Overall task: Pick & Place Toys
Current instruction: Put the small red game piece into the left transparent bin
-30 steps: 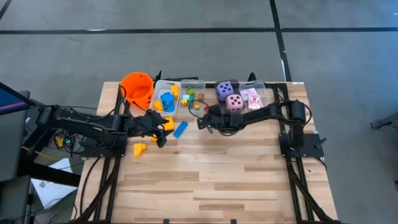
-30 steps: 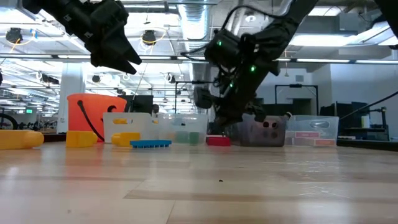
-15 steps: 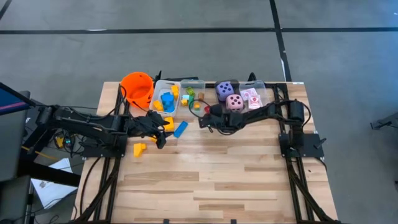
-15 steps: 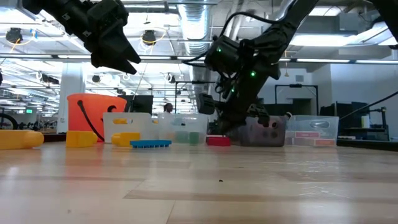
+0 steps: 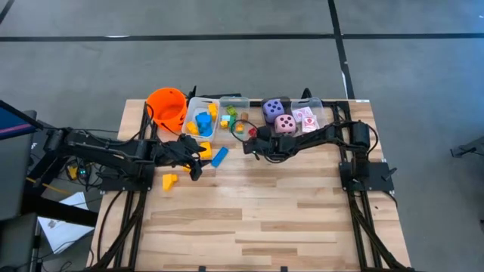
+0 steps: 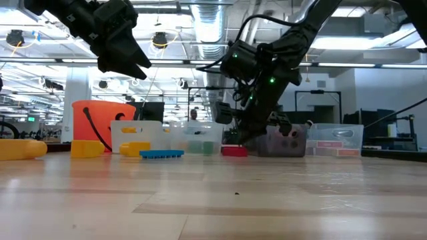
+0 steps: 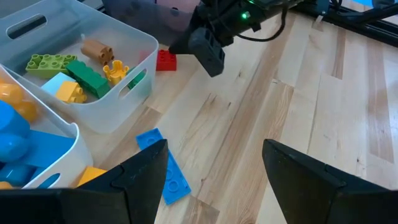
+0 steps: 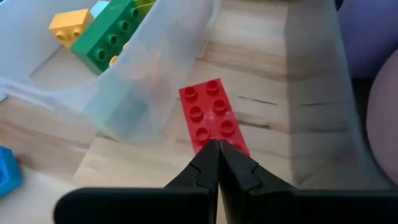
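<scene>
Between clear bin and dark dice bin, red block under clenched right gripper.

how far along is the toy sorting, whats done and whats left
Largely done: blocks sit in the two clear bins, and the purple die, pink die and cards are binned too. In hand: nothing; the right gripper, shut and empty, points at the red block lying between bins. Left: that block, the blue block under the open left gripper, and the yellow blocks.
</scene>
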You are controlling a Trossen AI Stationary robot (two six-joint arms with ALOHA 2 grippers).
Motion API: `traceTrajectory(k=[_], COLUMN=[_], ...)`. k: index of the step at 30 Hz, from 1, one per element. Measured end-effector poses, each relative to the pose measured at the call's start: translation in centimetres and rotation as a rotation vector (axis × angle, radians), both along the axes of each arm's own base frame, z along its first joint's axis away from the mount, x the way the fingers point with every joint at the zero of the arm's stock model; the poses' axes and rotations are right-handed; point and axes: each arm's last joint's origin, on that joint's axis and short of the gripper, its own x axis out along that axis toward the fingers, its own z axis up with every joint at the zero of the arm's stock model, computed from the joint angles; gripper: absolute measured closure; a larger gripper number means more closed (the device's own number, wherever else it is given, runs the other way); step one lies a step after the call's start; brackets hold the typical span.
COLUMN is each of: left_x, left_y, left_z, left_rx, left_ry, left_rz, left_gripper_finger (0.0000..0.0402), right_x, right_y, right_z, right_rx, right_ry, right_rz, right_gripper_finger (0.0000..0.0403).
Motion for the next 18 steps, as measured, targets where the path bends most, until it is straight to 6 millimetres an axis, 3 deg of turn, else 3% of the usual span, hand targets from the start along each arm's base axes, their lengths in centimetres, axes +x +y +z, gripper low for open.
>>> traceTrajectory(k=[18], left_x=[0.0], left_y=[0.01], left_z=[0.0], left_rx=[0.001], left_ry=[0.0], left_rz=[0.002], left_gripper_finger=[0.0147], right_x=[-0.25], right_y=[-0.96], right_z=[0.0], right_rx=[-0.005], right_ry=[0.009], right_rz=[-0.026], right_gripper_finger=[0.0403])
